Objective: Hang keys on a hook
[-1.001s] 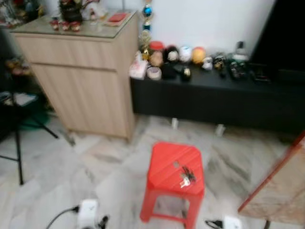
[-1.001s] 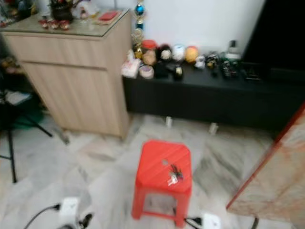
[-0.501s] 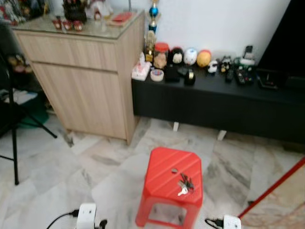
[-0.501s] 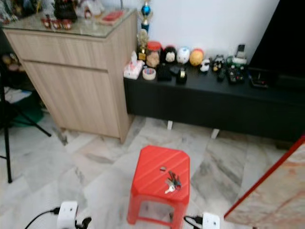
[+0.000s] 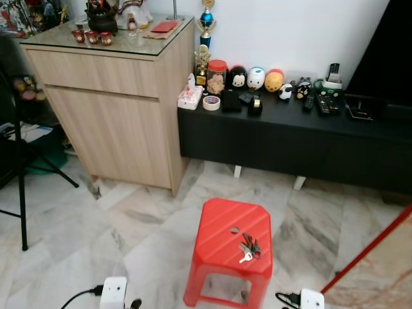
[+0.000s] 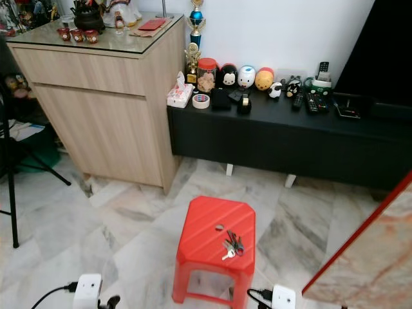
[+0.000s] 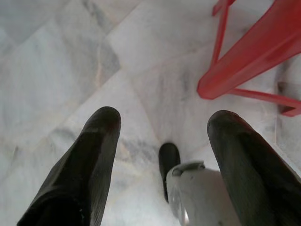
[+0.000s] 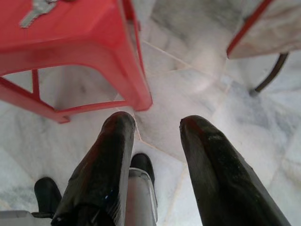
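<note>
A bunch of keys point(image 5: 248, 247) lies on the top of a red plastic stool point(image 5: 222, 225), towards its right front corner, on the marble floor in front of me. In the right wrist view the keys point(image 8: 40, 7) show on the stool top point(image 8: 70, 33), with my right gripper point(image 8: 157, 122) open low beside the stool's leg and holding nothing. My left gripper point(image 7: 162, 117) hangs open over the floor on the stool's other side, and a stool leg point(image 7: 254, 52) is nearby.
A light wood cabinet point(image 5: 116, 109) stands at the back left, next to a low black bench point(image 5: 290, 138) carrying figurines and remotes. A black folding chair point(image 5: 22, 193) is at the left. A red-edged marble tabletop point(image 6: 373, 257) juts in at the lower right.
The head view has shifted a little and turned sharp. The stool and the keys lie as before.
</note>
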You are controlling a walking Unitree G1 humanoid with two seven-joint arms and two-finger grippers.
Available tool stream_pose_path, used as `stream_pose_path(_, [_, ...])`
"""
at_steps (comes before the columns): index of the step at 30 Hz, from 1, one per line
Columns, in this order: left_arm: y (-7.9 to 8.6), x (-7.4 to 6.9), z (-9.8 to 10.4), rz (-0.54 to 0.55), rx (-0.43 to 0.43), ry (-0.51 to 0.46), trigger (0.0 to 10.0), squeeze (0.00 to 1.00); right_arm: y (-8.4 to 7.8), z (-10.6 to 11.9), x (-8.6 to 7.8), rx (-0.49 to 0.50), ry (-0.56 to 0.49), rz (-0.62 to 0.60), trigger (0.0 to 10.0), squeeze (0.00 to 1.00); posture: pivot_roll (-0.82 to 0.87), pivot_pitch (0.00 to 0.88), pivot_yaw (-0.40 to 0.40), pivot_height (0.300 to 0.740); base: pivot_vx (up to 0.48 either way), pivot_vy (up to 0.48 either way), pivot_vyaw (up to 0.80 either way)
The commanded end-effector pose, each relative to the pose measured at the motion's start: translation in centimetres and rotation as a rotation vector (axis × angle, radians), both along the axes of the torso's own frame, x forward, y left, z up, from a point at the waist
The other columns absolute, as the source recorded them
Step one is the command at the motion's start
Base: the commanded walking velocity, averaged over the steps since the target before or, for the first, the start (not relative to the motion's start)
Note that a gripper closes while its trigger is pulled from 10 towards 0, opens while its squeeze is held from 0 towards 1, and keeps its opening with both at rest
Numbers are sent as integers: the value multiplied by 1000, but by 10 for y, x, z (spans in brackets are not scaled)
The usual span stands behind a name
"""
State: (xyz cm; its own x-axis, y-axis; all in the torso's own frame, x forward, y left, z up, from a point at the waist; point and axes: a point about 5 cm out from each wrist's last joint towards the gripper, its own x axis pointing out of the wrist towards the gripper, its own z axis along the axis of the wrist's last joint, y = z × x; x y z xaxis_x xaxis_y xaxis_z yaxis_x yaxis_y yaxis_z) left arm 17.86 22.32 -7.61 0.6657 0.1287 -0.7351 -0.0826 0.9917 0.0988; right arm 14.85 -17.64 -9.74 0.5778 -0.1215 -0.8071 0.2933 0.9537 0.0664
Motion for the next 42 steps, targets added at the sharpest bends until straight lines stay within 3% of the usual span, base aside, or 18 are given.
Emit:
stream_pose_path(1, [0,0,0,8,-6,1,10000,0,-4,1,0,-23,-12,-9,10000,0,34,0,-53,729,0,0,0])
stream_pose_path(14, [-1,0,0,12,-8,1,10000,0,-3,2,1,-6,-34,-41,10000,0,30,0,-54,729,0,0,0])
stream_pose_path(42, [1,0,0,21,-11,-1,10000,0,-3,2,2,-8,-41,-57,10000,0,32,12,-52,729,0,269,0])
